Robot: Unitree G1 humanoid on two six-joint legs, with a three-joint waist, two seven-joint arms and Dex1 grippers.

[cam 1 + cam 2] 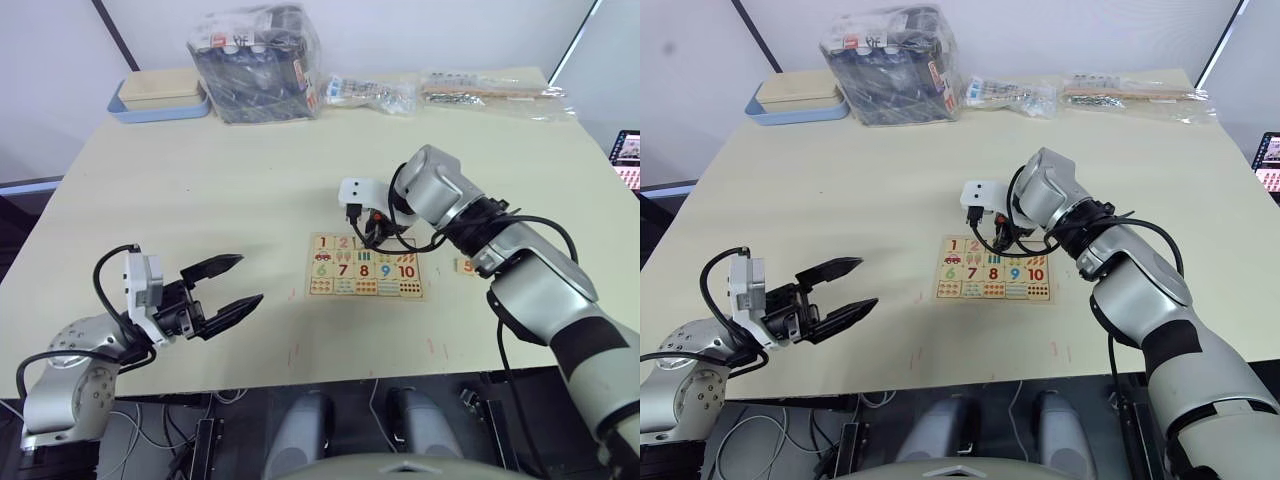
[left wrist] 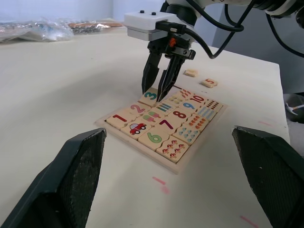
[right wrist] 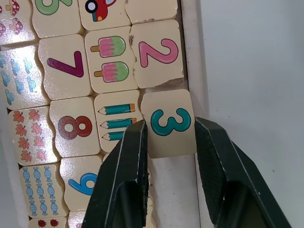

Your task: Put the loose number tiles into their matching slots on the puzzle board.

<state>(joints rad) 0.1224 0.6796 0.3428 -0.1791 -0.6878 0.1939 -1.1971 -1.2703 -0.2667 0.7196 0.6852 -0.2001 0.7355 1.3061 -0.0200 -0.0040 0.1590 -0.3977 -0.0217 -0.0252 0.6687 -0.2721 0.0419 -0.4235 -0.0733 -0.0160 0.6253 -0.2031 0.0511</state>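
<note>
The puzzle board (image 1: 365,292) lies on the table right of centre, with tiles 6 to 10 and the picture tiles in place. Tiles 1 (image 2: 119,118) and 2 (image 3: 159,52) sit in the top row. My right gripper (image 2: 155,93) points down over that row, its fingers shut on the sides of the teal 3 tile (image 3: 170,107), which rests at the slot beside the 2. On the table past the board's right end lie a tile printed 5 (image 2: 209,82) and another loose tile (image 2: 191,72). My left gripper (image 1: 225,285) hovers open and empty near the table's front left.
A blue-and-beige tray (image 1: 160,95) stands at the back left, beside a plastic-wrapped black box (image 1: 258,62). Clear bags of small items (image 1: 370,92) lie along the back edge. A lit screen (image 1: 628,160) shows at the right edge.
</note>
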